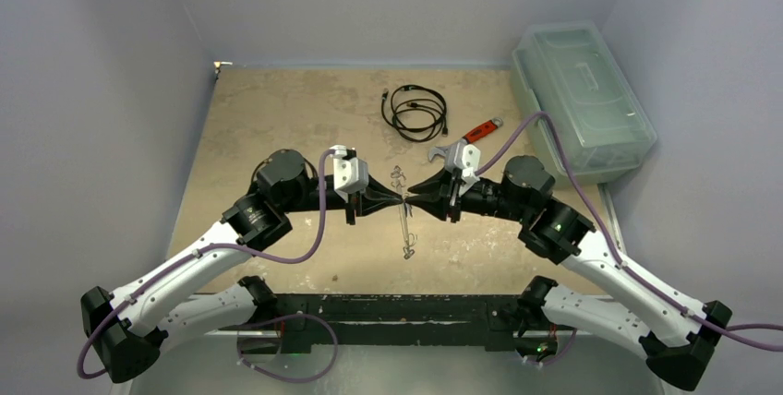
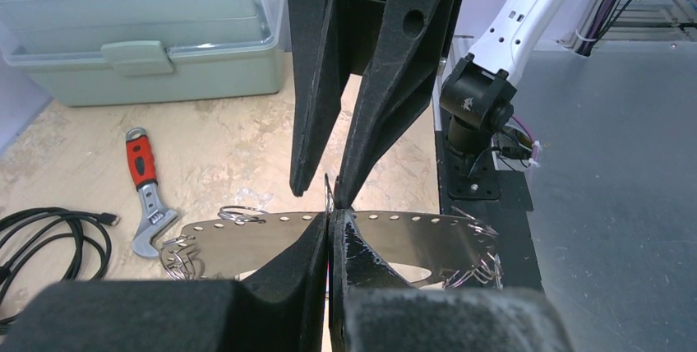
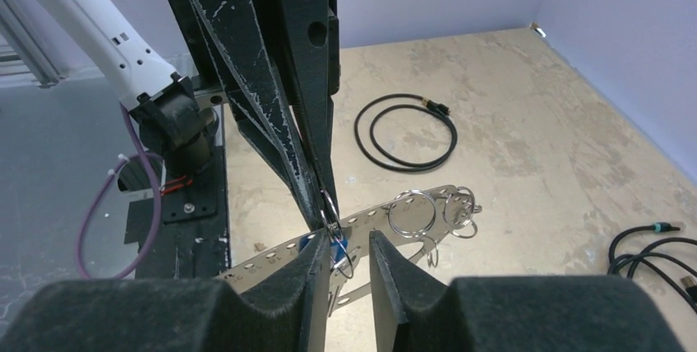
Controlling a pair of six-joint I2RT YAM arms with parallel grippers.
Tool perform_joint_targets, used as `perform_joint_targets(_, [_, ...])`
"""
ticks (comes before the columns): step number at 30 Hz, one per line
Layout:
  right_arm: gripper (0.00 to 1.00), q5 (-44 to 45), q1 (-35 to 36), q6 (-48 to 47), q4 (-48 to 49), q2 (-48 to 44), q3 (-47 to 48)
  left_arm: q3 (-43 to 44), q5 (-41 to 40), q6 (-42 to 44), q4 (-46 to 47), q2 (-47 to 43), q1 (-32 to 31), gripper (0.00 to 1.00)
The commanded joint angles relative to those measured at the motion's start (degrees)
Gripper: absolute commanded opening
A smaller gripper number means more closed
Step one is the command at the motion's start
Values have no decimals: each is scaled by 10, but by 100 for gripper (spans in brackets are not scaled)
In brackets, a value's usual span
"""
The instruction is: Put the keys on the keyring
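**Blue key at the ring, threading not confirmed**

Both arms meet at mid-table, tips nearly touching.

- Left gripper [image 1: 399,201]: jaws fully closed, pinching the edge of the keyring [image 2: 403,233]. That's the flat perforated silver plate w/ small split rings hung along its rim. It runs near-to-far between the two grippers and looks held clear of the table [image 1: 277,137], though I'm not sure of that.
- Right gripper [image 1: 414,201]: jaws part-open w/ a narrow gap. The blue key [image 3: 338,244] sits just beyond the fingertips, right at the plate edge beside a small split ring. The key isn't in the gap, so it doesn't look clamped.
- Silver key: can't make it out in any view. May be lost among the rings.

Progress, my read: early to mid. The ring is secured and the blue key is at the right spot, but I can't tell whether it's actually through a ring or just resting there. The silver key is left after that.

Clutter is far side and out of the way: black cable [image 1: 415,111], red-handled wrench [image 1: 471,137], and a clear lidded box [image 1: 582,100] far right.
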Motion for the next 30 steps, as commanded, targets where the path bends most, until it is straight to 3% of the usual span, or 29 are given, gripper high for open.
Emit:
perform_joint_targets(1, [25,-14,1,-4,9,6,12,8,20,-6,38,-7,-3,0])
perform_joint_targets(10, [21,-27,1,-4,10,13,17,7,21,-6,40,-6,-3,0])
perform_joint_targets(19, [1,-31,1,-4,13,19,20,6,21,-6,41,-4,-3,0])
perform_joint_targets(26, [0,-29,1,-5,17,18,21,11,11,2,24,-3,-3,0])
perform_joint_targets(30, [0,-14,1,-8,-1,16,27,23,-5,24,-9,-1,-3,25])
